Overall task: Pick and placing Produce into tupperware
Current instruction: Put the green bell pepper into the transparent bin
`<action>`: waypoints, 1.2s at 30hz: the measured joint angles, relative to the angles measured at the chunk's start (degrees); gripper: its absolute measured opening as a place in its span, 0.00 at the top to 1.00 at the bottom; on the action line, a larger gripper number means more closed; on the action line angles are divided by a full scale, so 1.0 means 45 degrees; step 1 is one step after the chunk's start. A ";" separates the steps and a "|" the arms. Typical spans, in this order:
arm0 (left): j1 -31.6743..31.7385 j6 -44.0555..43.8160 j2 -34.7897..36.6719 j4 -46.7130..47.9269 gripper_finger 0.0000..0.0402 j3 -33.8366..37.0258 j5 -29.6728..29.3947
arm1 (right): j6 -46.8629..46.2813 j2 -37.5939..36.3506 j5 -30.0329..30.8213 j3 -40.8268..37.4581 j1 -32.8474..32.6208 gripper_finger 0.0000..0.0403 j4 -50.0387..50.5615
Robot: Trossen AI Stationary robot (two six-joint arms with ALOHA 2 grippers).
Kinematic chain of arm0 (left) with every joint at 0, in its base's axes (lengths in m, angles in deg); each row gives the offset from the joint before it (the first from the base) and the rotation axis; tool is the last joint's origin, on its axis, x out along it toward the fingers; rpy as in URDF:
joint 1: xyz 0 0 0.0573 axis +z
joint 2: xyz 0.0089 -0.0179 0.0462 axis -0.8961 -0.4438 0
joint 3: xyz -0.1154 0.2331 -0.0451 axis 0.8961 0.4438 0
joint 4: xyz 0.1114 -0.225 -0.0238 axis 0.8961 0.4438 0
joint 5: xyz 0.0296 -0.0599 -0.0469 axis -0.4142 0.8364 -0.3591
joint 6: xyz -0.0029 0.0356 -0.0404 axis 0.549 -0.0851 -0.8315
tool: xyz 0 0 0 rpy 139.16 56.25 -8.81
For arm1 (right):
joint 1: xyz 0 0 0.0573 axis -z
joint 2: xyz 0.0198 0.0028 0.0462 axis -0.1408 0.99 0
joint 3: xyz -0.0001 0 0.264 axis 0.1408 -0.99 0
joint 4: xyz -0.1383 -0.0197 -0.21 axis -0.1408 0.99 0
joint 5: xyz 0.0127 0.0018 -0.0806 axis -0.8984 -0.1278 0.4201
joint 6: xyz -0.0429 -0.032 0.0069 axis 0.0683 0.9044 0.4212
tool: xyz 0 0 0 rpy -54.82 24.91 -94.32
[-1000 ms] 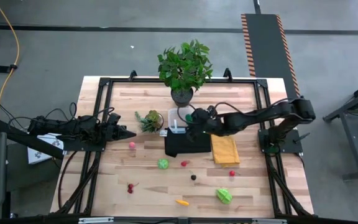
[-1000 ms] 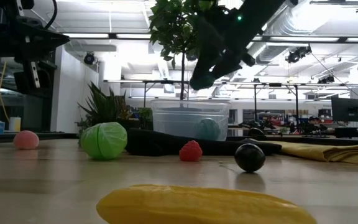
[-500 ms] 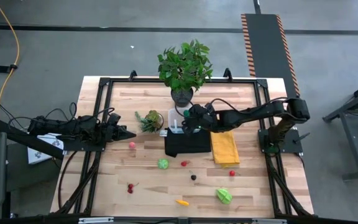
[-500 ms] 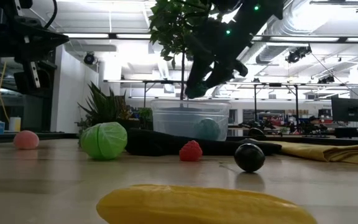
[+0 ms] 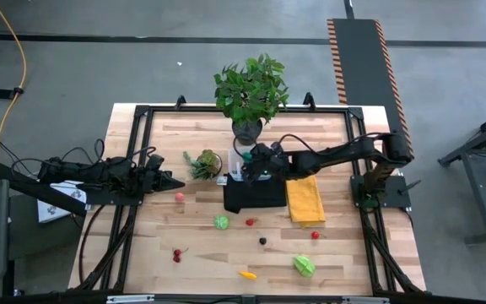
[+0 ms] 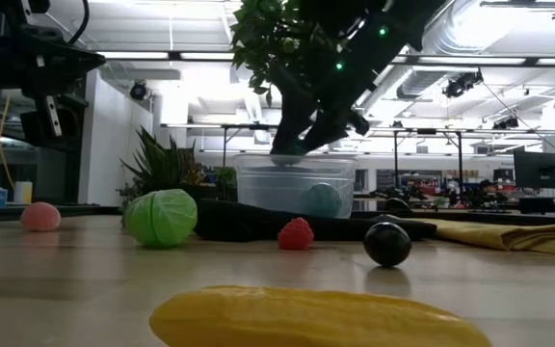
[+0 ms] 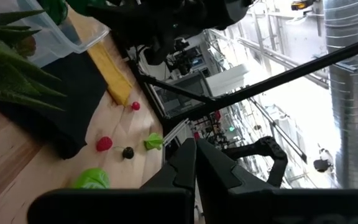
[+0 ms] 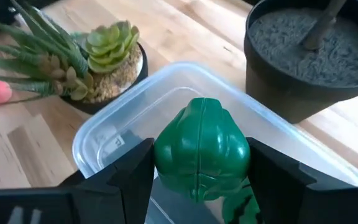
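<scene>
My right gripper (image 8: 202,163) is shut on a dark green pepper-shaped toy (image 8: 202,140) right above the clear tupperware (image 8: 104,134), which stands on the black cloth (image 5: 254,196). In the low view the right gripper (image 6: 292,145) hangs at the tupperware's (image 6: 292,183) rim, and one green piece (image 6: 322,200) lies inside. Loose produce rests on the wood: cabbage (image 5: 221,222), red berry (image 5: 250,222), black ball (image 5: 262,241), cherries (image 5: 176,254), yellow piece (image 5: 247,274), leafy piece (image 5: 304,266). My left gripper (image 5: 175,181) waits shut near the table's left side. My right gripper pinches the dark green toy by its two opposite sides (image 8: 160,155), one finger (image 8: 132,180) on each side. The fingers slant down from the table's right. The toy is lifted clear over the open tupperware.
A small spiky plant in a round pot (image 5: 203,163) stands just left of the tupperware, and a big potted plant (image 5: 250,93) just beyond it. A yellow cloth (image 5: 305,203) lies right of the black cloth. A pink ball (image 5: 179,197) sits near my left gripper.
My right gripper has carried the green toy toward the table's left and downward, from above the tupperware's right part to just above its rim. It has stayed shut on the toy.
</scene>
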 joint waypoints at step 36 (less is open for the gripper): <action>0.0000 0.0110 0.0000 -0.0022 1.00 0.0000 0.0044 | 0.0043 0.0304 -0.0769 -0.0005 0.0277 0.36 -0.0736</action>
